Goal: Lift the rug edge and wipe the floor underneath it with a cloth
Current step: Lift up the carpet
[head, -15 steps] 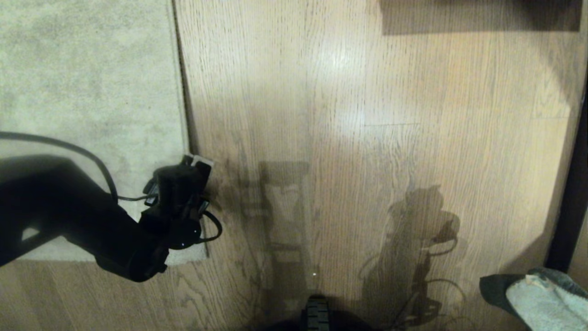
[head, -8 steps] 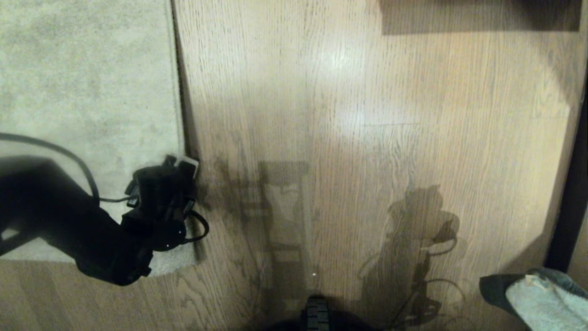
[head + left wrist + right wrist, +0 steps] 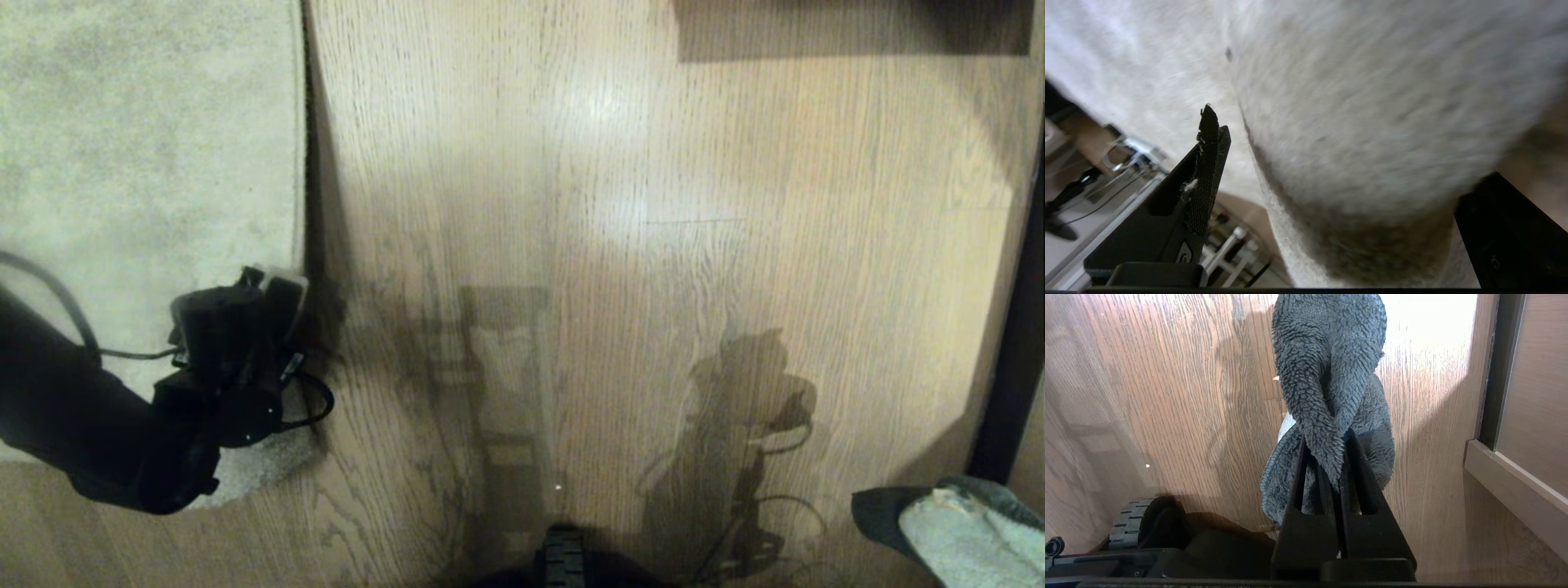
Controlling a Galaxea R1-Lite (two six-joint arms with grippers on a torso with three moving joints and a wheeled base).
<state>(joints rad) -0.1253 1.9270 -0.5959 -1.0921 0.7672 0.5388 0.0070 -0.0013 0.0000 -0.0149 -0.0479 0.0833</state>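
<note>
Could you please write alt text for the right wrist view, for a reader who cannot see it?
The right pincer, shut, grips a fluffy dark grey terry cloth that bunches beyond its black fingers above the light brown wood-grain plank floor. A wooden panel edge runs along one side.

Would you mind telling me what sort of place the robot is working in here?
Probably a room in a home: wood-grain plank floor, a pale short-pile rug, and a wood-panelled furniture or door base beside the floor.

Head camera looks steeply down on the light brown wood-plank floor point(image 3: 620, 204). Left wrist camera sits very close against the pale grey-beige short-pile rug edge point(image 3: 1372, 122). Right wrist camera, low over that floor point(image 3: 1167, 396), shares it with the head view.
</note>
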